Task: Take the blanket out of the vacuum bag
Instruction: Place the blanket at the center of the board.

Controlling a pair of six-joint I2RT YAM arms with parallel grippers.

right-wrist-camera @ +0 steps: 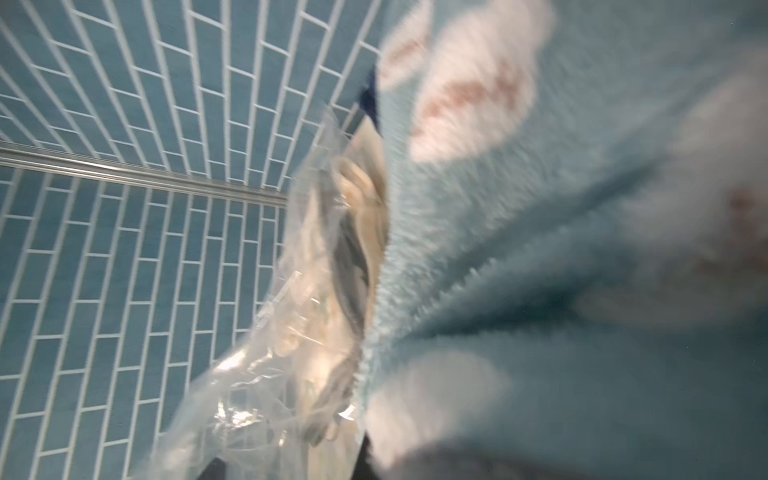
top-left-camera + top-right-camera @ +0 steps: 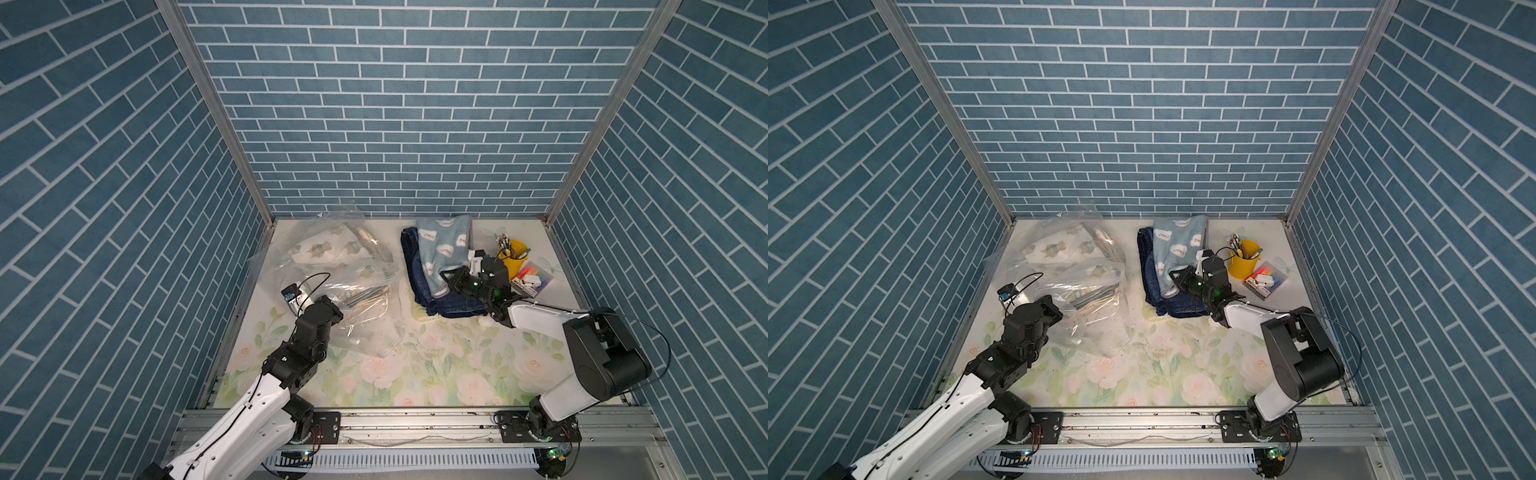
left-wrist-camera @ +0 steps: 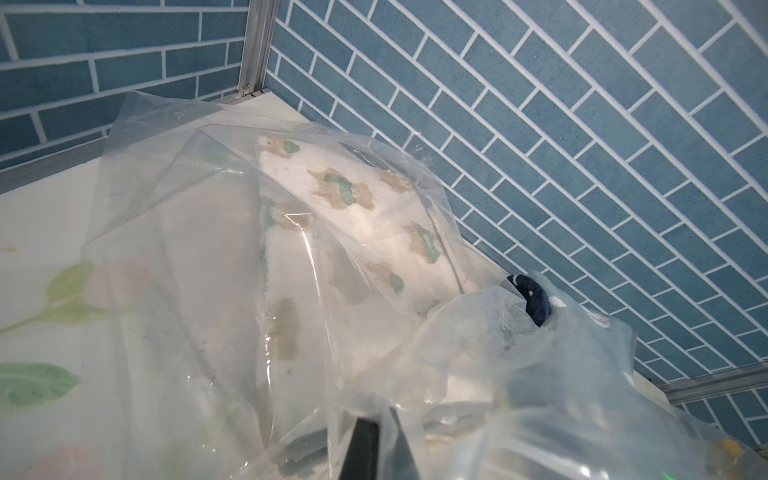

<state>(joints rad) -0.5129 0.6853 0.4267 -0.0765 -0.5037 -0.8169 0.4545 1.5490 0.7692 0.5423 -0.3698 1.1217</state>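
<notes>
Left jaws are pressed together on a bunch of the vacuum bag (image 2: 332, 266): clear, crinkly film, ballooning out ahead of them across the floral worktop (image 2: 415, 365), with a white blanket (image 3: 365, 216) in tan-and-teal prints inside. Over at the right jaws, there's a tight pinch on the hem of the blue blanket (image 2: 436, 249), fluffy fleece with white clouds, draped just ahead over folded navy cloth (image 2: 409, 266).

no readable text, no legible labels
</notes>
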